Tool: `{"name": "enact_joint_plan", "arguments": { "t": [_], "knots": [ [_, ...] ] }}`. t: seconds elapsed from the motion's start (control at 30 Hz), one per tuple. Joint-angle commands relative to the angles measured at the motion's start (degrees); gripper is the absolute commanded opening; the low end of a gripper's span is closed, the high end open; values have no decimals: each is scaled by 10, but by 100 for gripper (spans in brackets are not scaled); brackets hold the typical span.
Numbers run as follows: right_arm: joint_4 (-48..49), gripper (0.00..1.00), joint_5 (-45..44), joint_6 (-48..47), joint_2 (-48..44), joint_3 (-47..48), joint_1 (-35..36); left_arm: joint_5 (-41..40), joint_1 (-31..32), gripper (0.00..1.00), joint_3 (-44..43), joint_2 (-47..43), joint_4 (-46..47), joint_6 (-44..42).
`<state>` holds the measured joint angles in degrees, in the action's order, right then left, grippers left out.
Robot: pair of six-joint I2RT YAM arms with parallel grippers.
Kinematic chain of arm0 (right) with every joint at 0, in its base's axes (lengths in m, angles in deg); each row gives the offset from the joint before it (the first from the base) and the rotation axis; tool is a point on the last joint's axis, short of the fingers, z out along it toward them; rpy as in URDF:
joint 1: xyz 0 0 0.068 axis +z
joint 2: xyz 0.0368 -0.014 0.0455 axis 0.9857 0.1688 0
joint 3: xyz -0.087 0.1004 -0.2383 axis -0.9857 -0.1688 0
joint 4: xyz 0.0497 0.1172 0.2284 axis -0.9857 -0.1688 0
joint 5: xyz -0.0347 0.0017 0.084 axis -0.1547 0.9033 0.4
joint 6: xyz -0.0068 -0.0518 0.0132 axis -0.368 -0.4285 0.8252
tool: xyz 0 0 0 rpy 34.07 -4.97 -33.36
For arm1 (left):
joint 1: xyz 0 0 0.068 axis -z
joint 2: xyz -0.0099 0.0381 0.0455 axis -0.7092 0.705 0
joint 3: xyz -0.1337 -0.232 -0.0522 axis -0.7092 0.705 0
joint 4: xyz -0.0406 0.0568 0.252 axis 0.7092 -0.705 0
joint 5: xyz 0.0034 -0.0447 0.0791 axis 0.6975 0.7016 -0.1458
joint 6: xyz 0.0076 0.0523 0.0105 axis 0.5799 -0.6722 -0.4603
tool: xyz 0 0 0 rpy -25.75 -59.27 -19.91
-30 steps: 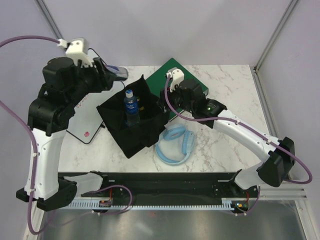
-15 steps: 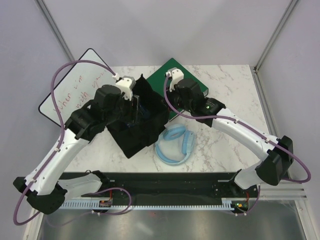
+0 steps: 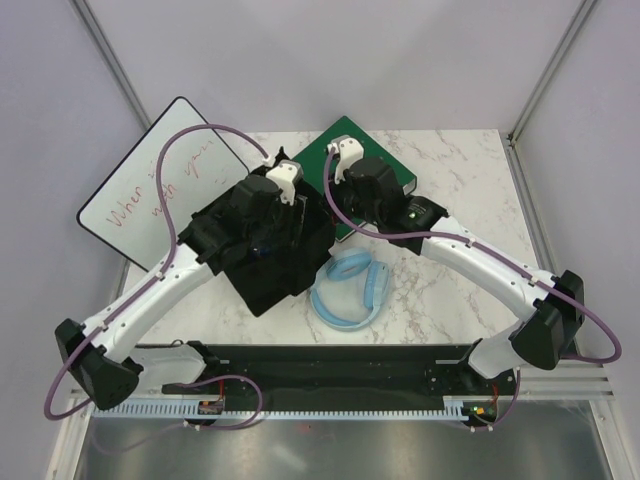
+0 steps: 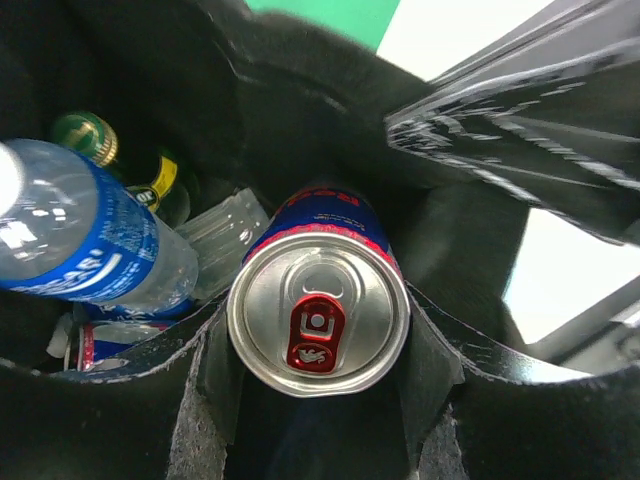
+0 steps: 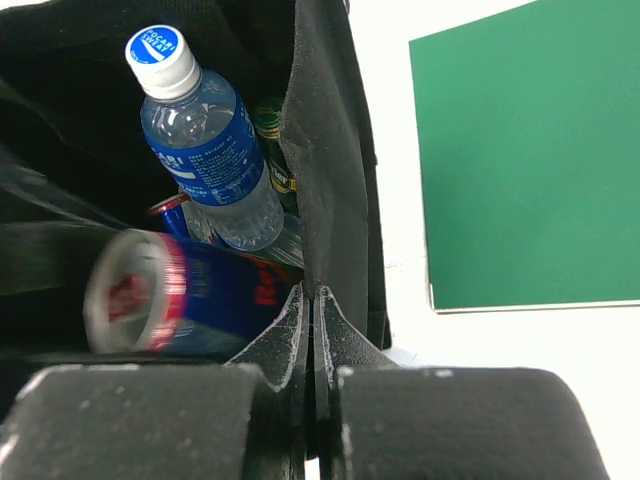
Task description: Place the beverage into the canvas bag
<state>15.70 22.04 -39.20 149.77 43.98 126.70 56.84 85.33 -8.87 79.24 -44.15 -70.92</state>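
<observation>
Your left gripper [image 4: 320,345]: half-open, gripping can [image 4: 318,300] inside bag [image 3: 270,285] | your right gripper [image 5: 312,312]: closed, pinching bag rim at 2 o'clock

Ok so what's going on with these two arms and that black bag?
The left tool grips a red and blue drink can and has it down inside the open canvas bag. The right tool is pinched shut on the bag's rim, holding that side up. A blue-labelled water bottle and a green bottle already sit in the bag. The can is not yet let go.
</observation>
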Motion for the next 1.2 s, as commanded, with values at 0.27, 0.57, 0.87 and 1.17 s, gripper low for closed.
{"name": "enact_joint_plan", "arguments": {
  "t": [0.27,0.57,0.87,1.17],
  "knots": [
    [40,0,-11,18,-10,21,12,-42,13,2,27,56,73,-24],
    [54,0,-13,26,-14,14,19,-57,30,2,44,101,78,-5],
    [64,0,-35,28,-25,-7,19,-89,35,3,69,122,76,27],
    [68,0,-84,30,-24,-23,19,-118,43,2,64,79,8,79]
  ]
}}
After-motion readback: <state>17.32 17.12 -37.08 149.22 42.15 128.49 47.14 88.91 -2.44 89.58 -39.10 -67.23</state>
